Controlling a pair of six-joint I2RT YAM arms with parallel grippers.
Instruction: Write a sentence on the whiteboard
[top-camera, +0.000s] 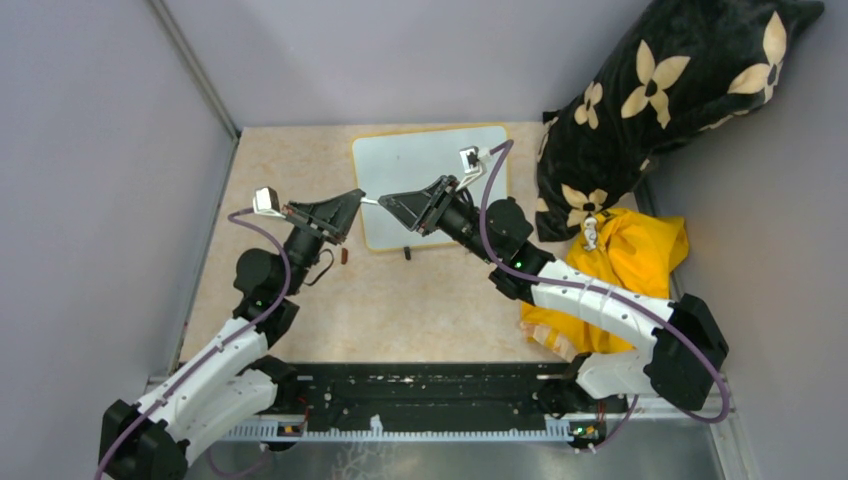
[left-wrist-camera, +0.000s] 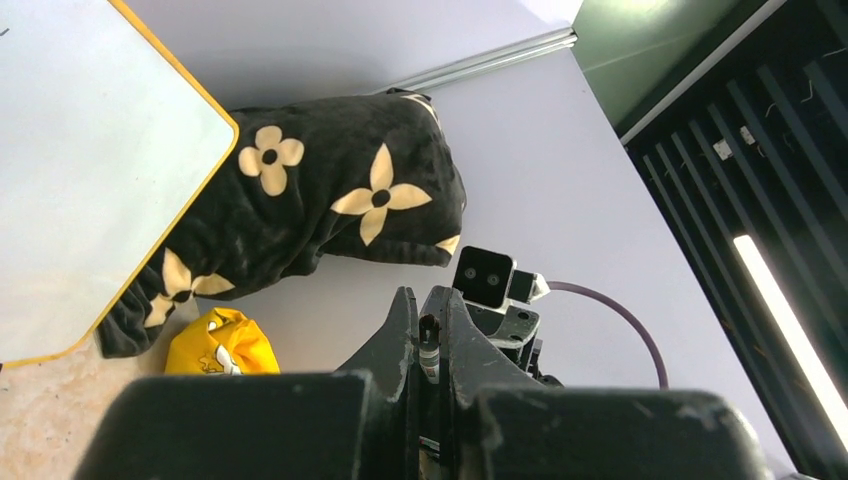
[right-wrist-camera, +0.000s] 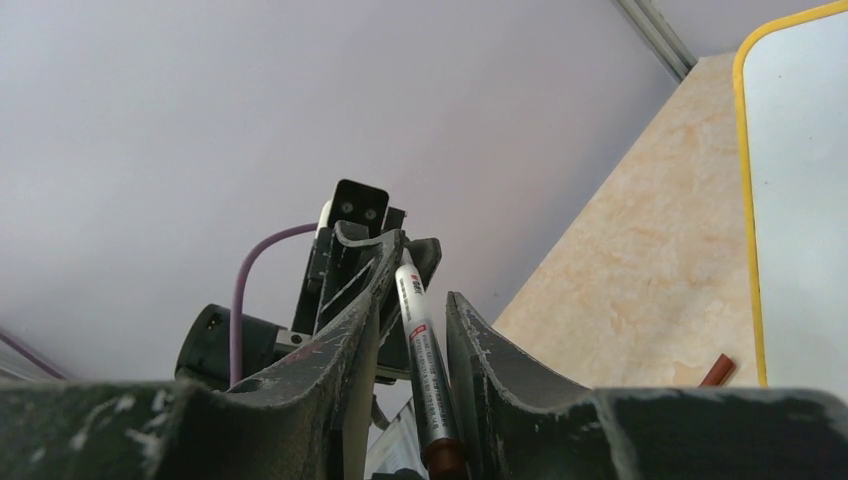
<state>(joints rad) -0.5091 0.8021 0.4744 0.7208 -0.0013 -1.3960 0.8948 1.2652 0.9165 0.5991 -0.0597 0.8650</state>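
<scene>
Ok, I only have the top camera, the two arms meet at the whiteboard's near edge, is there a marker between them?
Observer: Yes, the right wrist view shows a white marker lying between the open jaws of the right gripper, with gaps on both sides.
Operator: And the left arm?
Observer: In the left wrist view the left gripper is shut on the marker's other end.
Operator: What colour ink?
Observer: Ink I cannot tell; the end nearest the right wrist camera is dark reddish-brown.
</scene>
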